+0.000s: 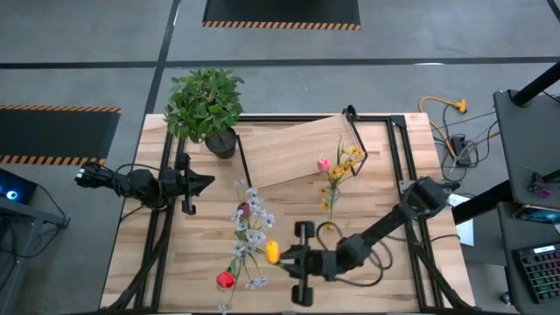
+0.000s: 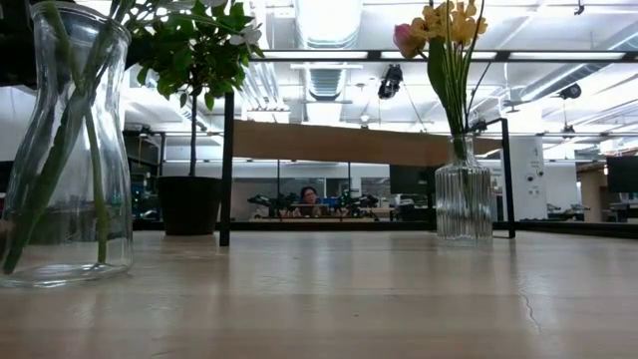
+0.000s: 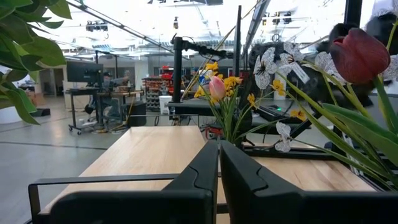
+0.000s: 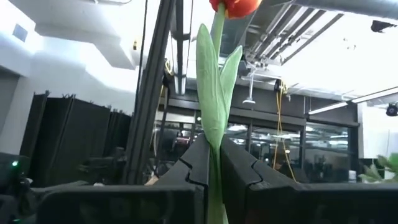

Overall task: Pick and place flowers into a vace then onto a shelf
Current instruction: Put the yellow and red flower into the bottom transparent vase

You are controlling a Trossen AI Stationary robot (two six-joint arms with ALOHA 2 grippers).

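My right gripper (image 1: 283, 255) (image 4: 214, 163) is at the table's near middle, shut on an orange tulip (image 1: 272, 253) whose bloom (image 4: 234, 5) stands above the fingers. Just left of it, a clear glass vase (image 2: 65, 150) holds white-lilac sprays (image 1: 252, 219) and a red tulip (image 1: 226, 280) (image 3: 359, 53). A ribbed glass vase (image 2: 464, 199) farther back holds yellow blooms (image 1: 350, 157) (image 3: 229, 81) and a pink bud (image 1: 323, 164) (image 3: 216, 88). The shelf (image 1: 297, 149) (image 2: 339, 143), a light board on a black frame, stands at the far middle. My left gripper (image 1: 208, 183) (image 3: 219, 163) waits shut on the left, touching nothing. My right gripper pinches the orange tulip's green stalk (image 4: 216, 134) between its two fingers, where the long leaves wrap it, well below the bloom. The fingers come tilted upward from the table's right and lie across the stalk. The tulip stands upright; its lower end is hidden.
A bushy green plant in a dark pot (image 1: 208, 109) (image 2: 189, 204) stands at the far left, close to my left gripper. The shelf's black frame legs (image 2: 227, 170) rise from the table. Cables and equipment lie off the right edge (image 1: 455, 140). A person (image 2: 307, 197) sits far behind.
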